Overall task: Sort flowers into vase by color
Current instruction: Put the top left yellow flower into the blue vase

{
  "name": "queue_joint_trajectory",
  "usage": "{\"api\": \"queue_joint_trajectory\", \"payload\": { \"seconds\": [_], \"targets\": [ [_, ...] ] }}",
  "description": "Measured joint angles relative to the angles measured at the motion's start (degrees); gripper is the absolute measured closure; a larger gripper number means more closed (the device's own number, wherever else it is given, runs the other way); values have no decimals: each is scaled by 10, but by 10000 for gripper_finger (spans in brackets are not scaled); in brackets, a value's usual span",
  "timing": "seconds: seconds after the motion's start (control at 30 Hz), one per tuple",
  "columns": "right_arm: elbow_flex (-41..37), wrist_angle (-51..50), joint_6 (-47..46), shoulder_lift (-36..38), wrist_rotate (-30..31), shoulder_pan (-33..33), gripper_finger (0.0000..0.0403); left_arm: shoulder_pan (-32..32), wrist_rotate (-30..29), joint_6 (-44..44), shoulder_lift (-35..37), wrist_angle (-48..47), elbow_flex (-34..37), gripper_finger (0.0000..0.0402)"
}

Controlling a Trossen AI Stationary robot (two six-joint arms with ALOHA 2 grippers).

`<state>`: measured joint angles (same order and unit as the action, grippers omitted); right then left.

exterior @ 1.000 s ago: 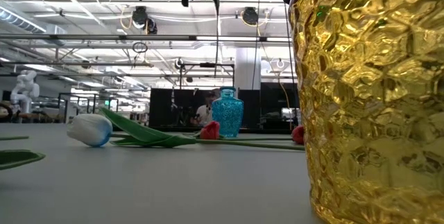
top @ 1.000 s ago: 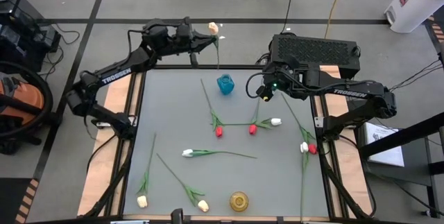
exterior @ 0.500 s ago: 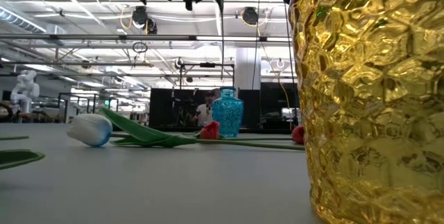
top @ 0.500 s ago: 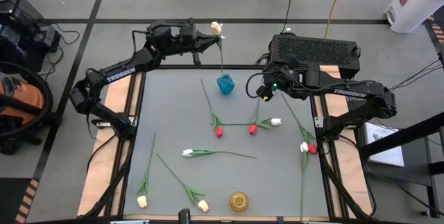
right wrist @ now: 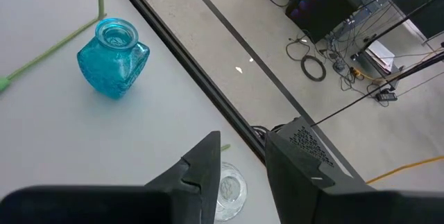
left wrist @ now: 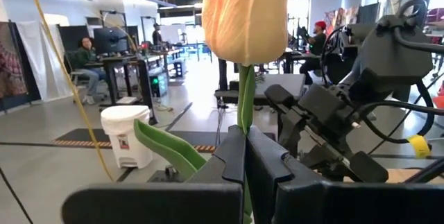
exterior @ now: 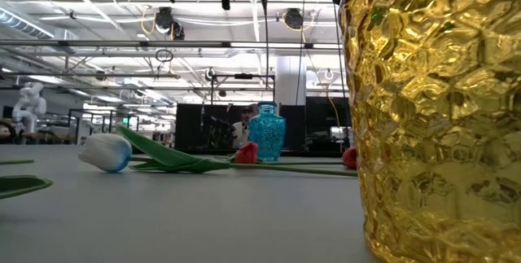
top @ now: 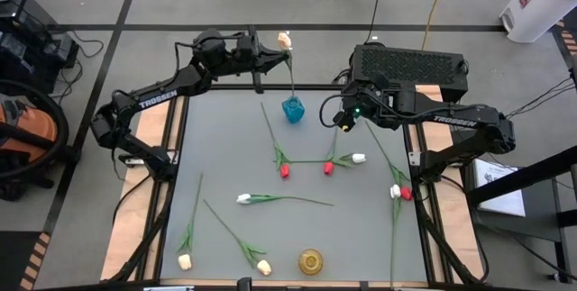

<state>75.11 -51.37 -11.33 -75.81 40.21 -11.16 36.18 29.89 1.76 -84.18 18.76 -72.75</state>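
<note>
The flowers (top: 284,198) mostly lie loose on the table (top: 225,147), so we judge sorting barely begun: our left gripper (top: 273,50), clamped on one cream tulip (top: 285,39), holds its stem above the blue vase (top: 292,109) at the far edge, while our right gripper (top: 343,120), fingers apart and empty, waits just right of it.

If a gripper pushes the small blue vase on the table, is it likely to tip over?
Probably yes. The blue vase looks tall for its small base and has a narrow neck. It appears to be glass, so it may slide on the smooth table and could break.
</note>
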Motion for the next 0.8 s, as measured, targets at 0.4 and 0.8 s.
{"api": "queue_joint_trajectory", "payload": {
  "seconds": [0.4, 0.8],
  "targets": [
    [0, 0, 0, 0, 0, 0, 298, 0, -29, 0, -15, 3, 0, 398],
    [0, -15, -3, 0, 0, 0, 298, 1, -29, 1, -42, 19, 0, 398]
  ]
}}
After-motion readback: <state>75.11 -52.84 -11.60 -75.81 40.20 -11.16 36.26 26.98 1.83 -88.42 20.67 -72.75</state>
